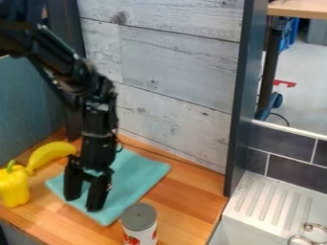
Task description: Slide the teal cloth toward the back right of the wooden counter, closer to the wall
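Observation:
The black gripper (85,200) hangs pointing down over the turquoise cloth (137,174), its two fingers apart with cloth visible between them and nothing held. Whether the fingertips touch the cloth I cannot tell. The cloth lies flat on the wooden counter. Just right of the gripper, at the cloth's lower corner, stands a can (140,225) with a grey top and a red and white side. To the left are a yellow banana (49,154) and, in front of it, a yellow bell pepper (13,185) with a green stem.
A grey wood-plank wall (172,72) rises behind the wooden counter (191,196). On the right a dark upright post (241,105) separates it from a white sink (268,206) with a ridged drainboard and a metal fixture. A blue-grey panel (28,105) stands at the left.

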`<state>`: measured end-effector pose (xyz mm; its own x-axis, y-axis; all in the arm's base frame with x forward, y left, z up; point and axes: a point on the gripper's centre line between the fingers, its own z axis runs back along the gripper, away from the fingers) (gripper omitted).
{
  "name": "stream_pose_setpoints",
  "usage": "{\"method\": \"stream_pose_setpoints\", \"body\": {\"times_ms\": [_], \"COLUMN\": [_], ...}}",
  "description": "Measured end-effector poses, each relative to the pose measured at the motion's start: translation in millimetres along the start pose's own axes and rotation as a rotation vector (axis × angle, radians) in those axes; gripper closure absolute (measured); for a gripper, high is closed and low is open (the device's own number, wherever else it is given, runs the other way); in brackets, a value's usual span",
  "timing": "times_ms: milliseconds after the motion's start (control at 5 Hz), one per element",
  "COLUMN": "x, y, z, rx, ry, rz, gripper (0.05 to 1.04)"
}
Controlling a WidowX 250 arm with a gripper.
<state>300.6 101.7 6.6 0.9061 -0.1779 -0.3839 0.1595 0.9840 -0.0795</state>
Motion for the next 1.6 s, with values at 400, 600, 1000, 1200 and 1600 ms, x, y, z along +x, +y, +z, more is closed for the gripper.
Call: {"method": "stream_pose_setpoints", "body": {"times_ms": [400,600,1000,1200,1600], "x": [30,30,9,-25,-96], "y": [-12,-16,-12,-14,-44], "z": [17,18,33,65,86], "rx": [0.026,0.002,-0.013,0.053,0.101], "ry": [0.011,0.012,-0.013,-0.057,-0.077], "rz": [0.003,0.027,0.143,0.227,0.261], "gripper": [0.081,0.081,0.082,0.082,0.082]}}
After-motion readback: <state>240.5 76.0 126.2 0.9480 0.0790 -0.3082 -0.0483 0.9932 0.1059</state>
